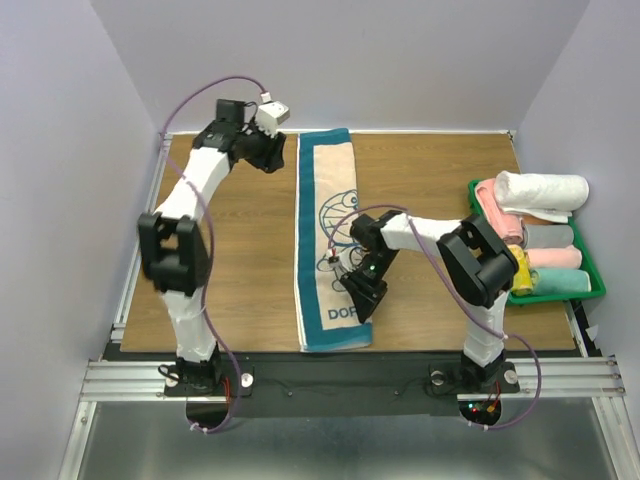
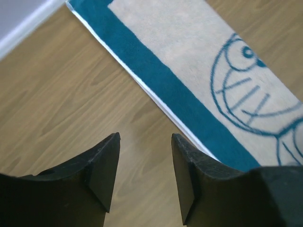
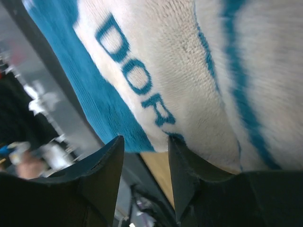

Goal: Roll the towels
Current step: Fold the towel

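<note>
Hovering at the towel's (image 1: 322, 200) eleven o'clock corner, the left gripper (image 2: 144, 142) gapes empty over the table (image 2: 71, 109). Only the right wrist view shows the right gripper (image 3: 146, 142) parted, empty, above the lettering (image 3: 132, 90).

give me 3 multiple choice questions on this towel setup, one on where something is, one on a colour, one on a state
1. Where on the table does the green tray sit?
A. at the right edge
B. at the left edge
C. in the middle

2. What colour is the lettering on the flat towel?
A. white
B. teal
C. red

3. How is the left gripper?
A. shut on the towel
B. shut on nothing
C. open, holding nothing

Answers:
1 A: the top view shows the tray at the right edge, beyond the right arm.
2 B: the right wrist view shows teal letters on cream cloth.
3 C: the left wrist view shows its fingers apart over the table, beside the towel, with nothing between them.
</note>
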Available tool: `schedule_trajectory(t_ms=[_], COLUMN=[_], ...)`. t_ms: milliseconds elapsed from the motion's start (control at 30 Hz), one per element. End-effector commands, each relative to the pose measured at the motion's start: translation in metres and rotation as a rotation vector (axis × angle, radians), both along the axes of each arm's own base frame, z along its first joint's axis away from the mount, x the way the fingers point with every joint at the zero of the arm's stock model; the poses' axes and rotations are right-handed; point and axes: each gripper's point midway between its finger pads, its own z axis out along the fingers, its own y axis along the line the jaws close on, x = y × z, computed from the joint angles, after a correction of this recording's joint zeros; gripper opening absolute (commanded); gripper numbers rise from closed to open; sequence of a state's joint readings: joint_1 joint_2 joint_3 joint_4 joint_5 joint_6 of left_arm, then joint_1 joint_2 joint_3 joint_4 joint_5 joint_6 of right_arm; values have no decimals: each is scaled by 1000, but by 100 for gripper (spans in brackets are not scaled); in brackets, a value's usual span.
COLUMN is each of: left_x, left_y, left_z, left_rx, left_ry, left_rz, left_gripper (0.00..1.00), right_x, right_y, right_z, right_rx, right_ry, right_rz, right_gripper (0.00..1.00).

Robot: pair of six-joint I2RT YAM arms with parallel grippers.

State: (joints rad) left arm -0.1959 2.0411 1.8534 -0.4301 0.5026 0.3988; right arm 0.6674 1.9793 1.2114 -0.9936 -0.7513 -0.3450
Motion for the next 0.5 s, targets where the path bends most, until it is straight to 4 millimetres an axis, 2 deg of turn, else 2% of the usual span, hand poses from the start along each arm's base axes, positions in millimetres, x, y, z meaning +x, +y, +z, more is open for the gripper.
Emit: schedule_trajectory(t_ms=[0,33,67,100,133,167,200,233,267,300,333,367,433,467], left_x=[-68,-86,-98,-113,-123,-139,-151,-162,-171,-180,-192,-204,-219,-229], left_y=[-12,-8,-6,-3,-1,0,0,-1,-1,-1,-4,-5,-10,-8], left_z=[97,72,69,86,84,65,81,70,70,78,70,70,59,42], left_rx=[5,21,34,30,29,26,15,1,-8,-15,-17,-10,34,67], left_ry=[-282,-233,-242,-295,-301,-273,-337,-335,-334,-371,-360,-363,-374,-339], left_rz=[-189,-208,-229,-235,-242,-265,-282,-300,-305,-323,-366,-387,-453,-470], left_gripper=[58,58,58,57,56,54,54,54,53,52,52,51,51,51], right_x=[41,40,36,27,21,15,4,-1,-5,-9,-13,-15,-21,-24], right_y=[4,8,10,15,17,19,19,19,18,17,14,13,11,10], right_z=[23,32,37,43,45,45,44,38,34,30,26,22,17,14], right_rx=[63,93,115,155,172,191,207,209,202,195,184,182,172,165], right_ry=[-210,-216,-201,-151,-123,-97,-46,-19,2,14,28,40,62,71], right_rz=[-5,-14,-21,-34,-38,-39,-40,-42,-41,-35,-32,-28,-19,-13], right_gripper=[48,47,47,47,46,44,43,40,39,37,35,34,34,34])
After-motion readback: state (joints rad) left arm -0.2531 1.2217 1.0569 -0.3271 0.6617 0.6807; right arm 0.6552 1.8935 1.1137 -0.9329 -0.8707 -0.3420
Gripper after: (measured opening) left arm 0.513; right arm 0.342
